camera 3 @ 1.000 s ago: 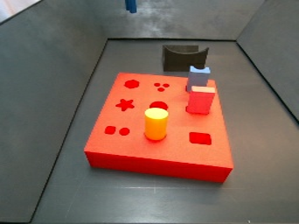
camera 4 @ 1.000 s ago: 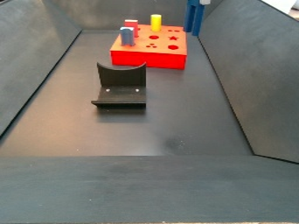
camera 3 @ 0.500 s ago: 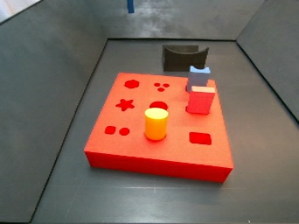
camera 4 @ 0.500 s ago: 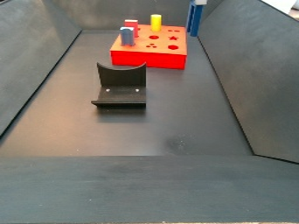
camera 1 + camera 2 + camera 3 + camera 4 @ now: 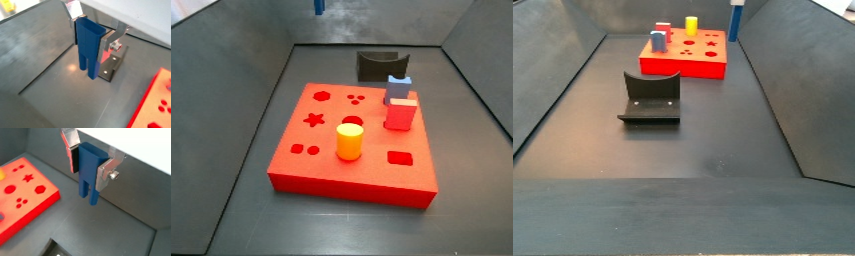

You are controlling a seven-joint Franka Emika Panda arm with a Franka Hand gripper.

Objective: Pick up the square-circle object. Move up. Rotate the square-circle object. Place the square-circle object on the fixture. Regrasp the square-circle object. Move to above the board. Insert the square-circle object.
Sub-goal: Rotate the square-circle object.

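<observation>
The gripper (image 5: 89, 36) hangs high above the floor, its 2 silver fingers (image 5: 107, 168) clamped on the square-circle object (image 5: 87, 47).

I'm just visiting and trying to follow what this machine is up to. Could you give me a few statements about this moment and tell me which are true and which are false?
1. The gripper is shut on the square-circle object, held up off the floor. True.
2. The square-circle object hangs with its two legs pointing down. True.
3. The fixture has the blue piece resting on it. False: the fixture is empty in both side views.
4. A yellow cylinder stands on the board. True.
5. The board is green. False: it is red, with shaped holes in its top.
</observation>
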